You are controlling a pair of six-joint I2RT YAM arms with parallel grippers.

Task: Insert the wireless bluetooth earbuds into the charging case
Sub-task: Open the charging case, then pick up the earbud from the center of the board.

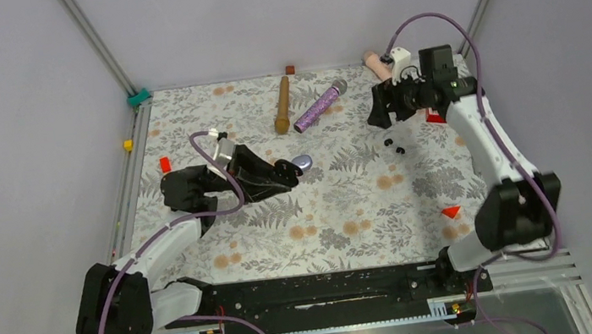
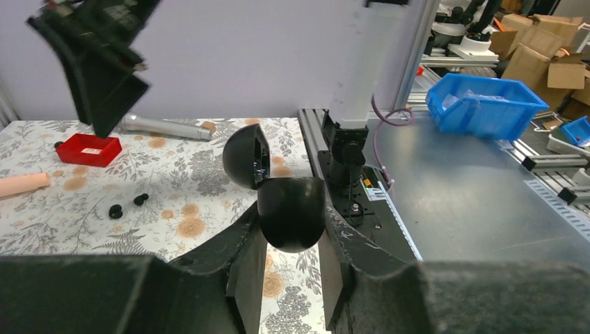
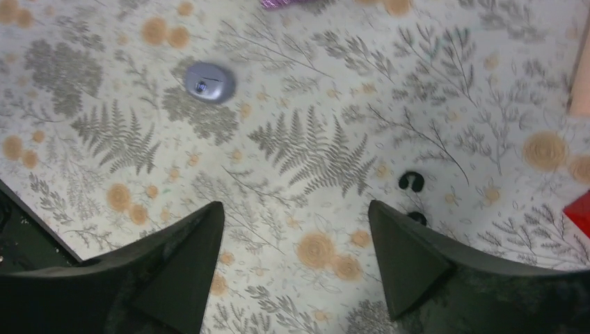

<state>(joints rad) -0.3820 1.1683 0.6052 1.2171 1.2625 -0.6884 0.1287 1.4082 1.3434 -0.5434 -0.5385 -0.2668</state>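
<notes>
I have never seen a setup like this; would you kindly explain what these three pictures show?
This is a robot with two arms side by side, each ending in a two-finger gripper. One picture looks down from above; the other two come from cameras on the wrists. The left gripper is shut on an open, round black charging case. The right gripper hangs open above the floral cloth, near two tiny black earbuds. Also lying there: a glittery purple microphone, a brown microphone and a small grey-lilac oval object.

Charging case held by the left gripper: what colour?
Black charging case, glossy; clearest in the left wrist view.
</notes>
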